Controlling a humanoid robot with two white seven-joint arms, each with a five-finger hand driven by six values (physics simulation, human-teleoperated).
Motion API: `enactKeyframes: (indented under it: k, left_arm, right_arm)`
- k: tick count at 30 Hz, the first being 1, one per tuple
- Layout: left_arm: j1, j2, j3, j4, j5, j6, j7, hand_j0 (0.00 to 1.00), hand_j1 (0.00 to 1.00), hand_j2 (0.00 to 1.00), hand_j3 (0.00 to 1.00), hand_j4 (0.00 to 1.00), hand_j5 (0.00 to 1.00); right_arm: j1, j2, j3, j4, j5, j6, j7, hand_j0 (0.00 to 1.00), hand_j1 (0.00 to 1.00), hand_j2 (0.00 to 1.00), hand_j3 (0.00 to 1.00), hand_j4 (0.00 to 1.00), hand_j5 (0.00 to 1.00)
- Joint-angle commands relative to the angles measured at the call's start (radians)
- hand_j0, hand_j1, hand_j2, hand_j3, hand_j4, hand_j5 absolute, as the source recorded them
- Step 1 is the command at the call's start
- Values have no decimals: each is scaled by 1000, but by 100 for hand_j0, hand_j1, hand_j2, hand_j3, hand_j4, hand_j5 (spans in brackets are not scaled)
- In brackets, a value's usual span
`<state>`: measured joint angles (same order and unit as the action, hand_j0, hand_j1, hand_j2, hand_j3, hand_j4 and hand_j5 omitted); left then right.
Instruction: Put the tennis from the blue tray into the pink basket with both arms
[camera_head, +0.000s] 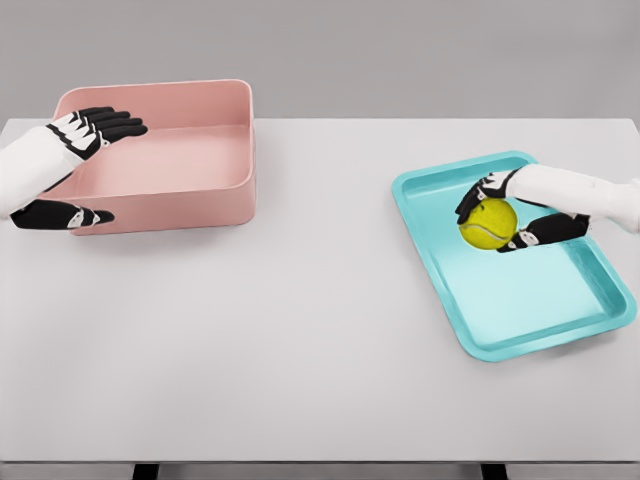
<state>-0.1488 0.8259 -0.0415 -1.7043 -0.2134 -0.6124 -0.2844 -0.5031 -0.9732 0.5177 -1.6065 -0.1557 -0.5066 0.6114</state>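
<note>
Judging from how things lie, the task is at its first stage: the tennis ball (488, 223) is grasped but has not left the blue tray (520, 335), which sits on the right of the white table (320, 340). The right hand (512, 218) has its black fingers (475, 200) curled over the far side of the ball and its thumb on the near side, so it is clamped on it; whether the ball is already lifted off the tray floor I cannot tell. The pink basket (175, 205) stands at the far left, well apart from the tray, with nothing visible inside. The left hand (75, 170) straddles the basket's left wall, fingers spread over the rim and thumb outside, seemingly steadying it. Carrying the ball across and releasing it into the basket remain.

Counted: one ball, one tray, one basket, two hands.
</note>
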Motion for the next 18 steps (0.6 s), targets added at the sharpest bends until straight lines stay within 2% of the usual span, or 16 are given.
enactKeyframes:
  k: [1,5,7,10,12,15,18]
  left_arm:
    - [0,1,0,0,8,2,1,100,100,100,100,100,100]
    - [2,-1,0,-2,8,2,1,100,100,100,100,100,100]
    - [2,-2,-1,-3,8,2,1,100,100,100,100,100,100]
    - [2,-1,-5,-8,8,2,1,100,100,100,100,100,100]
    - [3,-2,-3,-25,8,2,1,100,100,100,100,100,100]
    - [3,-2,-3,-25,8,2,1,100,100,100,100,100,100]
    - [12,-1,-3,-23,9,2,1,100,100,100,100,100,100]
  right_arm:
    - [-3,51,7,-38,2,3,0,58,58,58,58,58,58]
    - [-51,114,45,-76,19,6,0,57,57,57,57,57,57]
    - [-63,171,61,-76,59,13,0,57,57,57,57,57,57]
    - [-63,237,67,-84,90,10,0,49,49,49,49,49,49]
    - [-67,284,100,-90,131,17,0,42,42,42,42,42,42]
    - [-95,352,150,-90,142,20,0,42,42,42,42,42,42]
    - [-117,438,228,-85,220,66,0,42,42,42,42,42,42]
